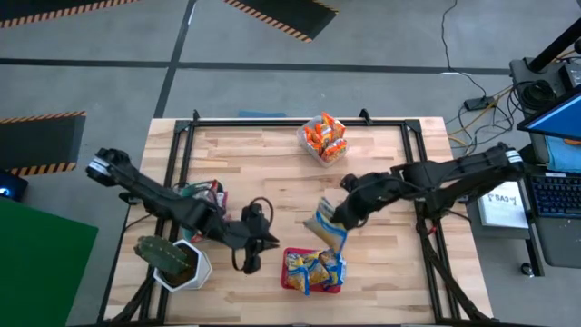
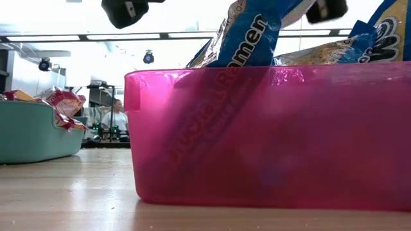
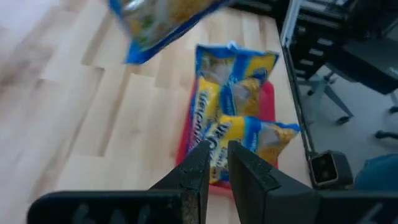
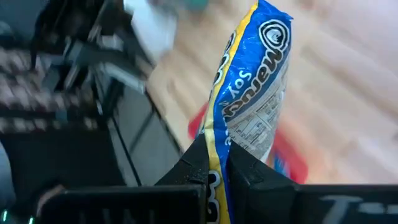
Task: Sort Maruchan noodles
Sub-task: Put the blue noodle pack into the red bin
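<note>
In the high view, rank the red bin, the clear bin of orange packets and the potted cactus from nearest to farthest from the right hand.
Measured from the right hand, which grips a blue-and-yellow packet:
1. Red bin, just below it at the table's front edge.
2. Clear bin of orange packets, at the table's far edge.
3. Potted cactus, at the front left corner.

We see a grey concrete floor with black-and-orange hazard stripes, a pale wooden plank surface, and long ceiling strip lights.
</note>
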`<action>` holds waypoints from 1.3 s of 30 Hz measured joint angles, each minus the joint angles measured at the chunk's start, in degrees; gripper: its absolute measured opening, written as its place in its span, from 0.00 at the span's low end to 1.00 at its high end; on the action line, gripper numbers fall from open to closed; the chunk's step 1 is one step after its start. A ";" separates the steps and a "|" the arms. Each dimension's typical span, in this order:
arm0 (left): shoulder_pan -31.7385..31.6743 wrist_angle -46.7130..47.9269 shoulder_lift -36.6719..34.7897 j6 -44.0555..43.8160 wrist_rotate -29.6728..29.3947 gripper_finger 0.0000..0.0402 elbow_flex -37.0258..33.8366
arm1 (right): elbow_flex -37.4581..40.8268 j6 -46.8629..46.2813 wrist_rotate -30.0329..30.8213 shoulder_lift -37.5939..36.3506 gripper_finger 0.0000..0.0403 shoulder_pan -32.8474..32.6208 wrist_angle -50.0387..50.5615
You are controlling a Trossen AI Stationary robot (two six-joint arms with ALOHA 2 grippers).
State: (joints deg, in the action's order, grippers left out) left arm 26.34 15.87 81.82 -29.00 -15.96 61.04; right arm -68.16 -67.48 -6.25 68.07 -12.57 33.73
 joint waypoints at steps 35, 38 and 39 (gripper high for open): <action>-2.36 -32.23 20.18 10.14 12.85 0.10 0.00 | -16.84 -1.30 -21.71 28.59 0.03 -5.54 9.87; -2.88 -32.43 20.79 9.19 13.91 0.10 0.00 | -16.84 -1.94 -21.07 28.81 0.03 -5.45 8.86; -2.88 -32.43 20.85 9.16 13.93 0.10 0.00 | -16.84 -2.00 -20.93 28.81 0.03 -5.41 8.97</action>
State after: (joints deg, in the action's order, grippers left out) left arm 23.46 -16.56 102.67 -19.84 -2.02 61.04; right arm -84.99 -69.48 -27.18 96.88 -17.98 42.70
